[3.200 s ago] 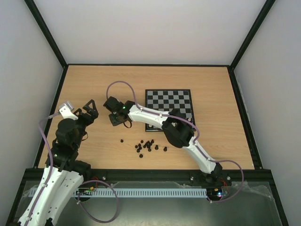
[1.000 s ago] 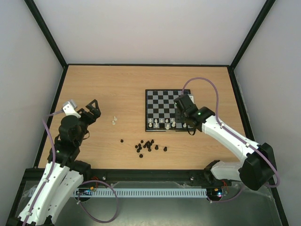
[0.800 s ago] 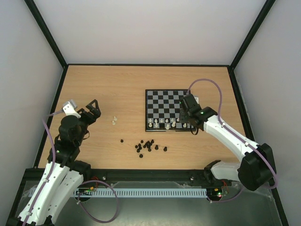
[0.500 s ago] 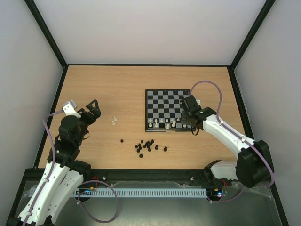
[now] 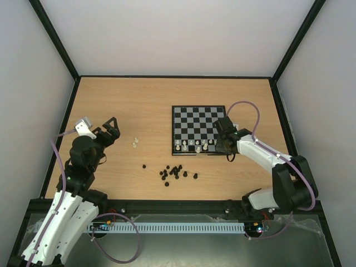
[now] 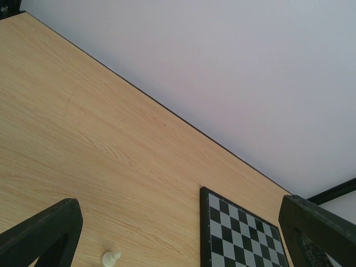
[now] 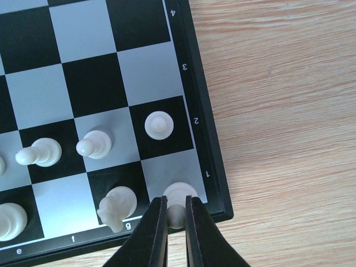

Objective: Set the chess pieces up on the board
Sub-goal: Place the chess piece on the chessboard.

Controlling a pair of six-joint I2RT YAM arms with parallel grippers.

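Board [image 7: 192, 89], border markings. Rank digits 4, 3, 2, 1 on the side strip running up beyond the fingers [image 7: 149, 236], with the 1 just right of their tips. File letters e, f, g on the near strip to their left.

Square chessboard [image 5: 198, 129] with black and grey-white checks, flat on tabletop [image 5: 122, 105]; tiny cream plastic chess pieces [image 5: 192, 146] upright on its near rows, corner one pinched in right tool [image 7: 176, 203], two more off-board

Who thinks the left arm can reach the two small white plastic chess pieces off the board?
Probably yes: the white pieces lie just ahead of the open left hand, with nothing between them.
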